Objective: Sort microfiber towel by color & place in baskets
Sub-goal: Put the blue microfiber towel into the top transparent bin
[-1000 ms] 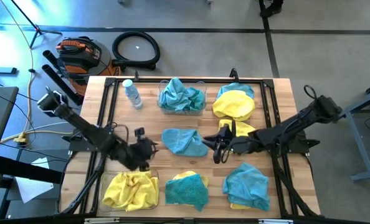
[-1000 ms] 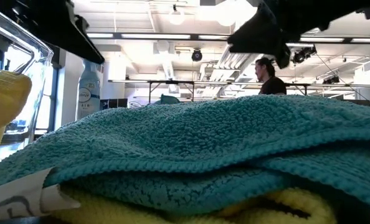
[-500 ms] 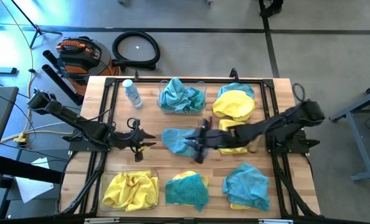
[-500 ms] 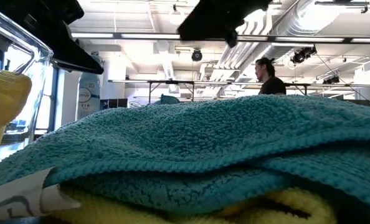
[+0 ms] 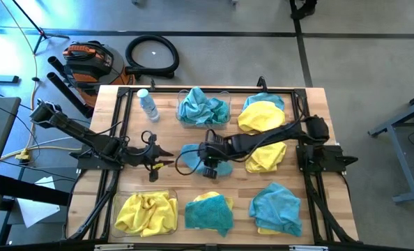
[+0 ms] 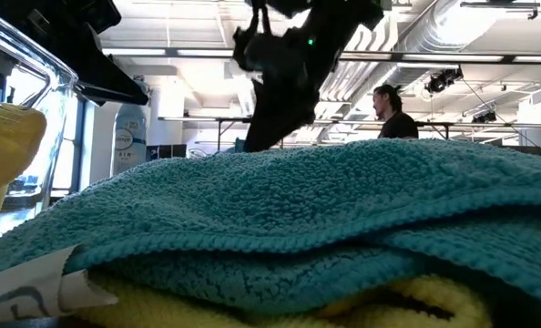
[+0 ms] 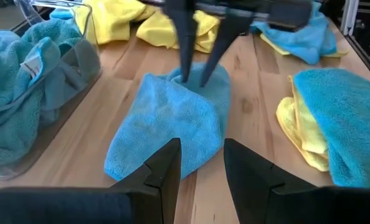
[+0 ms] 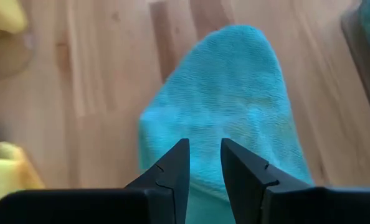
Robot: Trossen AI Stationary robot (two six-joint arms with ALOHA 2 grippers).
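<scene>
A teal-blue towel lies flat on the middle of the table. My right gripper reaches in from the table's right and points down at it, fingers a little apart; the left wrist view shows it on the towel's right-hand part. My left gripper hovers open and empty left of this towel, pointing at it. One clear basket at the far edge holds teal towels. Another basket at the near left holds yellow towels. My right gripper comes from above, pointing down, and its two fingertips stand on the towel's top surface near its right-hand end, a narrow strip of cloth between them. The towel lies flat on the table.
An air freshener bottle stands at the far left. Loose towels lie around: yellow on teal at the far right, yellow under my right arm, teal on yellow at the near middle and the near right.
My right gripper has gone toward the table's left, from the yellow towel on the right to the middle teal-blue towel, and has come down onto it. My left gripper shifted slightly toward the table's far side, then kept still.
</scene>
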